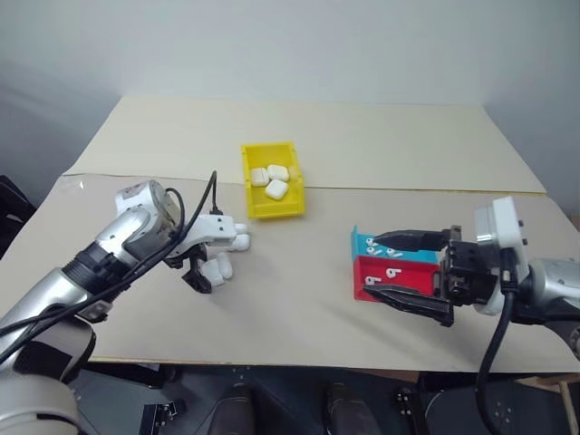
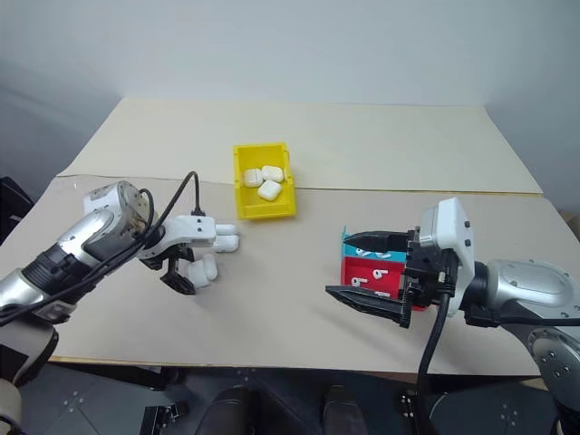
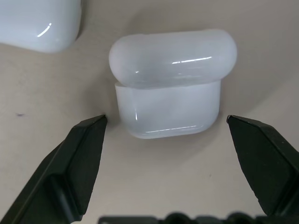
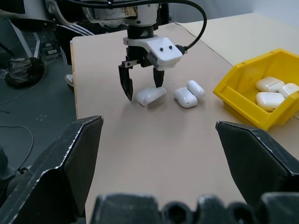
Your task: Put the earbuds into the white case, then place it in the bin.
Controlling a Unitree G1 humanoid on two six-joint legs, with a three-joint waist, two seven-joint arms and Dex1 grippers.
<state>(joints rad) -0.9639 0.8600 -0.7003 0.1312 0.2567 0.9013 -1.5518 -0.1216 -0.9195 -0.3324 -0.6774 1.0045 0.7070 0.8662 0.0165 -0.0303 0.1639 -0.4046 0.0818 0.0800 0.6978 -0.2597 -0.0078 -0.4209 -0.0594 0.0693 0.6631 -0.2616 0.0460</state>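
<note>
A glossy white case [image 3: 168, 88] lies on the table between the two black fingers of my left gripper [image 3: 167, 119], which points down and is open, apart from the case on both sides. The lid is open. Tiny white earbuds [image 1: 392, 274] lie in the red tray [image 1: 367, 288], and more sit in the blue tray [image 1: 362, 241] behind it. My right gripper [image 1: 388, 269] hangs open and level just above those trays, holding nothing. The yellow bin [image 1: 276, 210] stands further back in the middle of the table.
Three white cases [image 1: 273, 179] lie inside the yellow bin. Two more cases [image 4: 186, 97] rest on the table beside the one under my left gripper. The table's front edge runs close below both arms.
</note>
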